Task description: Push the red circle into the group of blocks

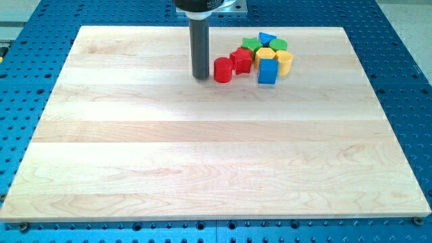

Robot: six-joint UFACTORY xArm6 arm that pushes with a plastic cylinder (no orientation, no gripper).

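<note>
The red circle (222, 70) stands near the view's top centre, touching the left side of a red star-like block (241, 61). Right of them the group is packed tight: a blue cube (268, 71), a yellow hexagon (264, 55), a yellow cylinder (284, 62), a green block (252, 44), a blue triangle (267, 39) and a green cylinder (279, 45). My tip (200, 76) rests on the board just left of the red circle, a small gap apart from it.
The wooden board (202, 148) lies on a blue perforated table (40, 20). The arm's mount (206, 5) hangs over the board's top edge. The group sits close to the board's top edge.
</note>
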